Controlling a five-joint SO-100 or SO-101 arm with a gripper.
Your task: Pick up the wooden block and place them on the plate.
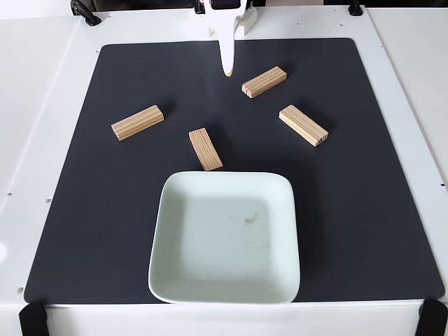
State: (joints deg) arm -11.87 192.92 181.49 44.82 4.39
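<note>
Several light-tan wooden blocks lie flat on a black mat. One wooden block (138,122) is at the left, one (206,148) lies just above the plate's top edge, one (264,82) is at the upper right, and one (303,125) sits further right. The plate (210,266), a pale mint square dish with a small smudge near its middle, sits at the front centre and holds nothing. My white gripper (227,68) reaches in from the top edge and points down at the mat. Its fingers taper to one tip, shut and holding nothing, a little left of the upper-right block.
The black mat (77,210) covers most of the white table (35,105). Black clamps (31,318) sit at the front corners, and a black cable (84,12) lies at the top left. Open mat lies on both sides of the plate.
</note>
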